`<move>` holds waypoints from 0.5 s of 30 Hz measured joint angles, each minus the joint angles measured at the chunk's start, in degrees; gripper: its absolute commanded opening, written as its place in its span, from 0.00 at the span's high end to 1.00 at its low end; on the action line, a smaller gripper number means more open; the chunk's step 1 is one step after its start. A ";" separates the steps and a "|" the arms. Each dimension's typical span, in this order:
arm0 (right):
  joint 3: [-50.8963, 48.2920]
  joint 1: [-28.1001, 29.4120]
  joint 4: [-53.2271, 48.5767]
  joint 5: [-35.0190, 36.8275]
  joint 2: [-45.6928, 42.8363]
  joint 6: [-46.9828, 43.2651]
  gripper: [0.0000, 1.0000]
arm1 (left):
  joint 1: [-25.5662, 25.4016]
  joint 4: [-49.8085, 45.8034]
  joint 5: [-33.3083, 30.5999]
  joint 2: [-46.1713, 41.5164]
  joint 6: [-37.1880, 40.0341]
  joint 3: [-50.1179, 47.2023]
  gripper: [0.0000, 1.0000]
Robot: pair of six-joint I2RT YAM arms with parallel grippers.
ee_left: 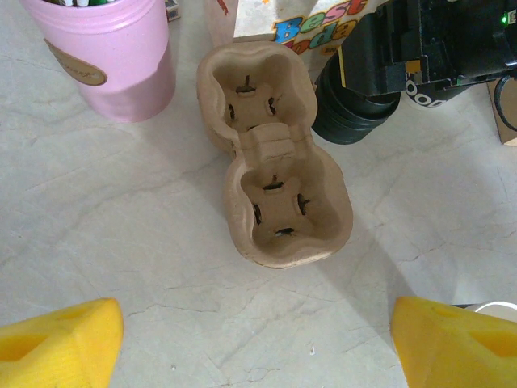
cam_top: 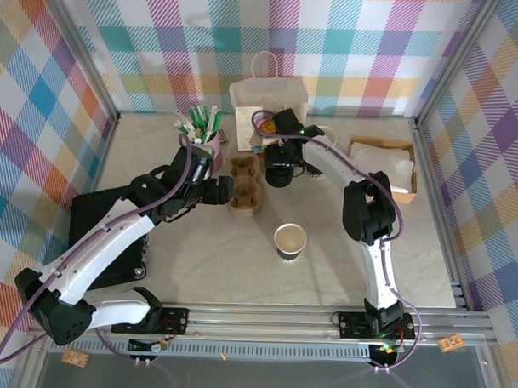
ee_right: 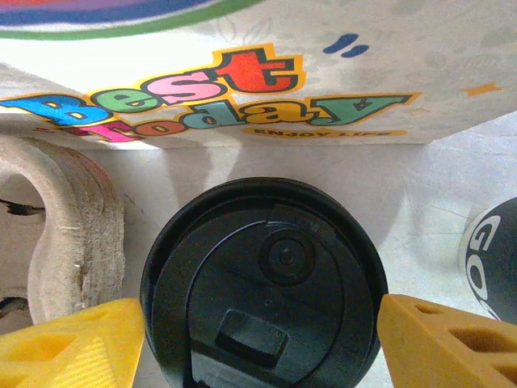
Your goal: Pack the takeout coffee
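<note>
Left wrist: empty two-well carrier, left tool apart (right tool astride the takeout coffee, grip unclear)

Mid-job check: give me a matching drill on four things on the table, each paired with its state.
1 takeout coffee
2 cup carrier
3 pink cup
4 open paper cup

A holds straws
B both wells empty
C black lid on
D stands apart from the rest, nothing inside

Pairs: 1-C, 2-B, 3-A, 4-D

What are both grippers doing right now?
Left gripper: open, empty, above the cup carrier.
Right gripper: open, straddling the takeout coffee.
</note>
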 measured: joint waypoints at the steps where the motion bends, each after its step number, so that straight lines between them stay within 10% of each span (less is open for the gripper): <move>1: 0.02 0.00 0.00 -0.02 0.00 0.00 0.23 | 0.00 0.00 0.00 0.00 0.00 0.00 0.14; 15: 0.24 0.00 -0.39 -0.61 1.14 0.02 0.24 | 0.00 0.00 0.00 0.00 -0.02 0.00 0.14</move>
